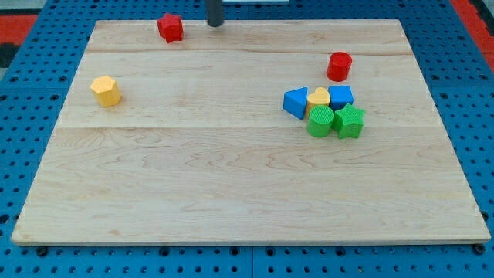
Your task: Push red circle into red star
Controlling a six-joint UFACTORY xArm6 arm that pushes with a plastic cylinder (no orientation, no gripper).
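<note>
The red circle (338, 66), a short red cylinder, stands at the view's upper right of the wooden board (231, 177). The red star (170, 27) sits near the board's top edge at the upper left. My tip (214, 24) is at the top edge of the board, a little to the right of the red star and far to the left of the red circle. It touches neither block.
A tight cluster lies just below the red circle: a blue triangle (295, 102), a yellow heart (318, 97), a blue block (340, 96), a green circle (320, 121) and a green star (349, 122). A yellow hexagon (106, 90) sits at the left.
</note>
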